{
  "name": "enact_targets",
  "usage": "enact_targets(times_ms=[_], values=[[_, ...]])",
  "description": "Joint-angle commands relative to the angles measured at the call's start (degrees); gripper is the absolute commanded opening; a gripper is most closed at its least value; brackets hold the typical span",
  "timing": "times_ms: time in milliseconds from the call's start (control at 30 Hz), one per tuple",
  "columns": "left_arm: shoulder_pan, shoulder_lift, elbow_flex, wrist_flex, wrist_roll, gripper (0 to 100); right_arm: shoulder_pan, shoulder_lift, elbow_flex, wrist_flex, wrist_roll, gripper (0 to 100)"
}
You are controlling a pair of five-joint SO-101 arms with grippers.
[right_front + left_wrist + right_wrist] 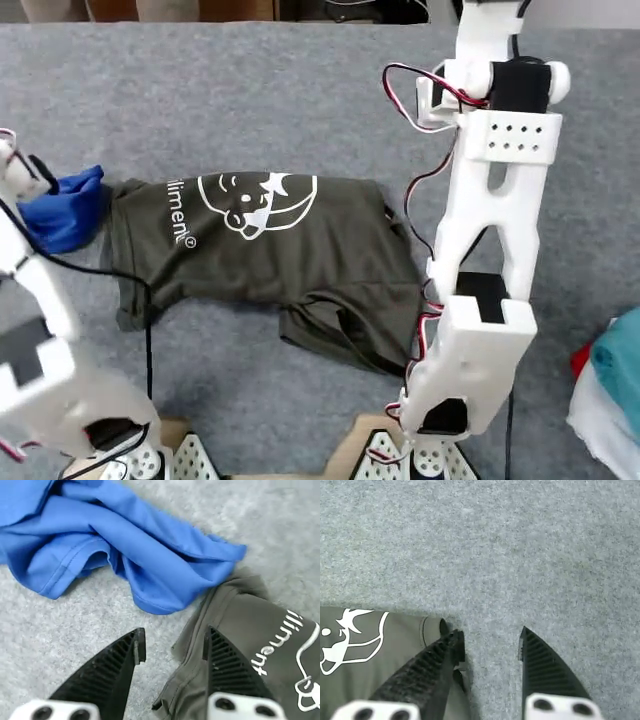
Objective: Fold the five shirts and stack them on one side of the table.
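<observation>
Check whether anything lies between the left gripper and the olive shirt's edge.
Nothing visible does. The left gripper hangs open right over the olive shirt at its edge, one finger above the fabric, the other above the grey table cover. The blue shirt lies beyond it, touching the olive shirt's corner, not in the gap.

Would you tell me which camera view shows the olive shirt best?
The high view: the olive shirt lies nearly whole there, print and all. The left wrist view shows one edge beside the blue shirt; the right wrist view shows one corner.
</observation>
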Motion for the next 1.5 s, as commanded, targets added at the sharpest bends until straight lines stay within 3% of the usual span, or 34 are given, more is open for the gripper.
enact_targets(times_ms=[0,100,200,433,700,867,1067,1467], values=[[-0.62,10.86,-19.87,7.91,0.62,20,0.84,-3.74,-0.13,0.53,0.88,19.6],[0.44,17.80,-30.07,10.20,0.62,20,0.66,-3.65,0.22,0.53,0.88,19.6],[2.73,17.45,-31.38,10.20,0.35,20,0.66,-3.65,0.22,0.53,0.88,19.6],[14.51,12.70,-22.86,10.20,-1.23,20,-2.15,-5.32,5.67,0.88,0.79,19.6],[21.01,1.36,-5.89,9.76,-6.59,20,-7.69,-18.24,29.49,0.62,0.88,19.6],[18.90,-5.85,9.49,-3.78,-7.56,20,-9.80,-19.30,37.49,-5.45,0.97,19.6],[18.46,-5.49,24.09,-17.93,-6.95,20,-9.71,-9.45,39.96,-13.98,0.26,19.3],[18.55,1.45,25.32,-39.12,-2.11,20,-9.98,12.70,24.66,-14.24,-3.34,19.3]])
